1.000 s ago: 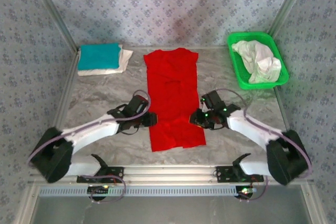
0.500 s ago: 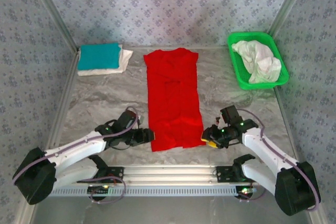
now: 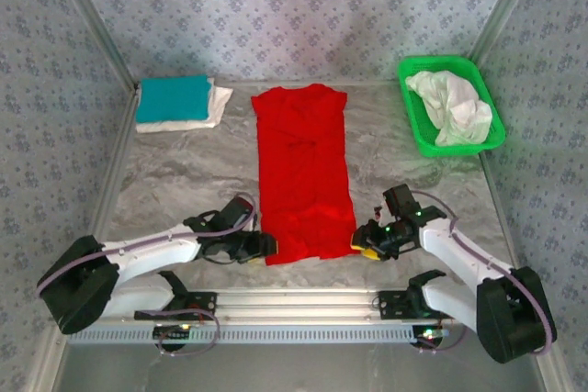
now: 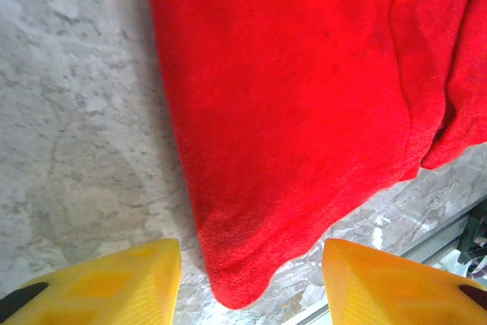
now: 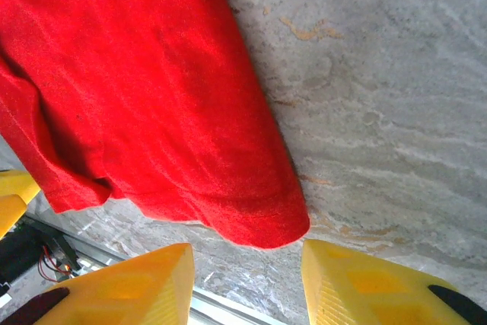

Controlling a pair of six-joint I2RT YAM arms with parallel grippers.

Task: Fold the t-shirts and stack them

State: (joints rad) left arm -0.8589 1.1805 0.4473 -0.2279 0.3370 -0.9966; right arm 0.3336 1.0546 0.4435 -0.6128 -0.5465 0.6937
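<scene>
At the near-left corner of the red t-shirt [image 3: 301,172], the left hand [image 3: 262,247] hangs low over the bench [image 3: 184,172], its yellow fingers [image 4: 129,275] apart and nothing clamped between them. The risk here, as I judge it, is a thin bite. The corner's tip pokes only a little way into the gap, so a closing pinch could catch the top layer alone or slip off the hem, and the fold would drag crooked. Further right, the right hand [image 3: 363,247] is likewise parted and empty, and its corner sits nearer one finger than the other. If one hand lifts sooner or higher than its partner, the long strip would likely skew and its folded-in sides spill open.

A folded teal t-shirt [image 3: 175,96] rests on a white one [image 3: 216,107] at the far left of the bench, well apart from both hands. The red t-shirt lies flat as a long strip down the middle. Its near hem runs between the two hands, and each corner lies on the bench just ahead of a hand's open fingers. At the far right, crumpled white t-shirts [image 3: 450,103] sit in the green basket [image 3: 459,147], well apart from the right hand.
</scene>
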